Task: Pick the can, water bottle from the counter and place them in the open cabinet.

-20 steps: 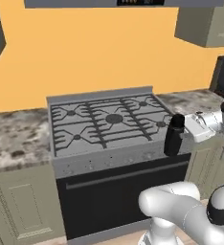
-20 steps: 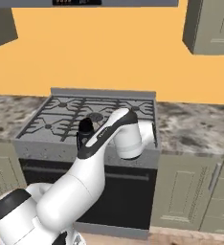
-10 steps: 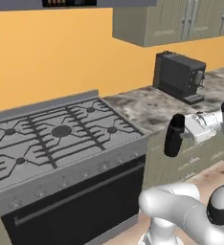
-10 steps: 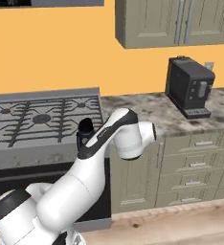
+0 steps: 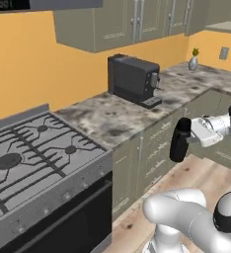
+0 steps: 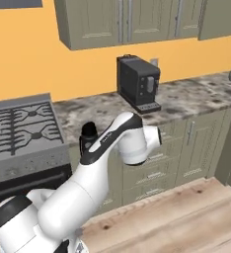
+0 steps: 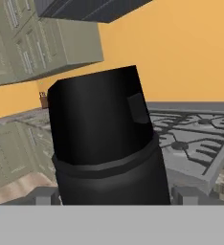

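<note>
Arm bent level; hand (image 5: 186, 140) grips upright water bottle (image 5: 179, 141).

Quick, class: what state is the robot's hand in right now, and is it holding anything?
Hand: closed on the water bottle, carried upright in the air in front of the counter.

Counted: one bottle (image 5: 180, 140), one coffee machine (image 5: 133, 79), one stove (image 5: 33, 158), one vase (image 5: 193, 61), one counter (image 5: 112, 116).
</note>
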Available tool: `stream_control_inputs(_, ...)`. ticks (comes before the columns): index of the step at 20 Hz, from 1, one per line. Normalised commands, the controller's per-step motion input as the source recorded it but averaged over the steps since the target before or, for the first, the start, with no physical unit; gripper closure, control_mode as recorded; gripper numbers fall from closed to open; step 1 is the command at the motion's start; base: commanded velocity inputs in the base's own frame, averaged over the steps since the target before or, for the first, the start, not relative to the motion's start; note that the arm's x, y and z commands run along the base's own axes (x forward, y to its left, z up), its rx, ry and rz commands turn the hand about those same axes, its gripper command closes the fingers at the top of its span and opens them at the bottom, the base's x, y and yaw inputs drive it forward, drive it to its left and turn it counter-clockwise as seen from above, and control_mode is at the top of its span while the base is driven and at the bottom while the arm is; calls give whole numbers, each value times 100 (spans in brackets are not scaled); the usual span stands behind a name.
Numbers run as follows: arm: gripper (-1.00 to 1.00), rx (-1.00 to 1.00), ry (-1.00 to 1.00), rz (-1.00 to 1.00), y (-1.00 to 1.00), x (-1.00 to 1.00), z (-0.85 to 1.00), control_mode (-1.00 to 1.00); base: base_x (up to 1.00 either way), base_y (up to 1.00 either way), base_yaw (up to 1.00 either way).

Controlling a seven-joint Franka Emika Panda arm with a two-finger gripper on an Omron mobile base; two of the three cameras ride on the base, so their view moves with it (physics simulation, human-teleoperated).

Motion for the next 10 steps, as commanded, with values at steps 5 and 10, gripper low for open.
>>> stream_control_inputs(5, 100, 0, 0, 0, 0, 0, 0, 100, 64, -8, -33)
stream_control_inputs(10, 100, 0, 0, 0, 0, 0, 0, 100, 78, 0, -28)
